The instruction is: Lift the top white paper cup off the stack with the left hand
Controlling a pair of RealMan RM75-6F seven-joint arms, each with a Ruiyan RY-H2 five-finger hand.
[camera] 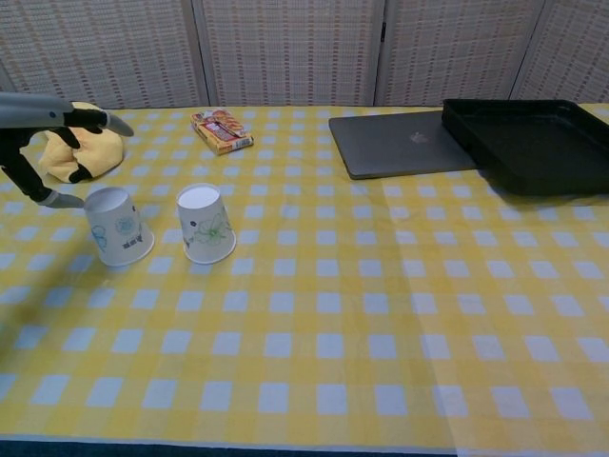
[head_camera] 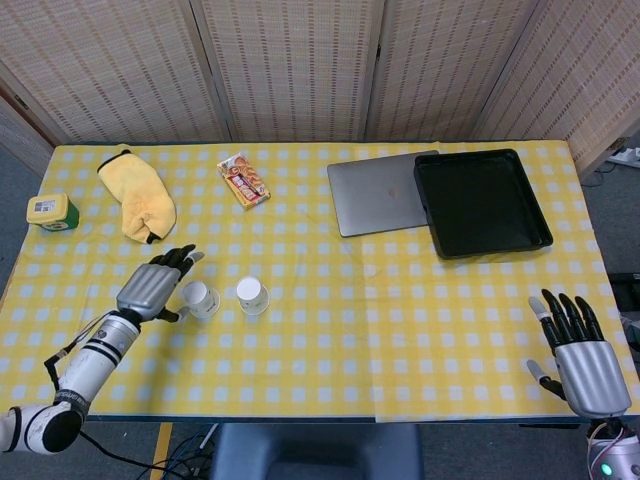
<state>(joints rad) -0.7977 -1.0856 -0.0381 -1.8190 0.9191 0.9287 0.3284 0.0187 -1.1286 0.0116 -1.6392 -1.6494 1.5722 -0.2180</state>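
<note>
Two white paper cups stand upside down and apart on the yellow checked tablecloth. The left cup (head_camera: 200, 298) (camera: 119, 227) sits just right of my left hand (head_camera: 153, 287) (camera: 43, 143). That hand's fingers (camera: 100, 119) are spread above and behind the cup, and the thumb tip lies beside its top without gripping it. The other cup (head_camera: 252, 295) (camera: 207, 223), with a green print, stands a little further right. My right hand (head_camera: 582, 365) hovers at the table's front right corner, fingers spread and holding nothing; only the head view shows it.
A yellow mitt (head_camera: 140, 200) and a green container (head_camera: 52, 210) lie at the back left. A snack packet (head_camera: 244, 180) lies behind the cups. A grey laptop (head_camera: 375, 195) and a black tray (head_camera: 480, 200) sit at the back right.
</note>
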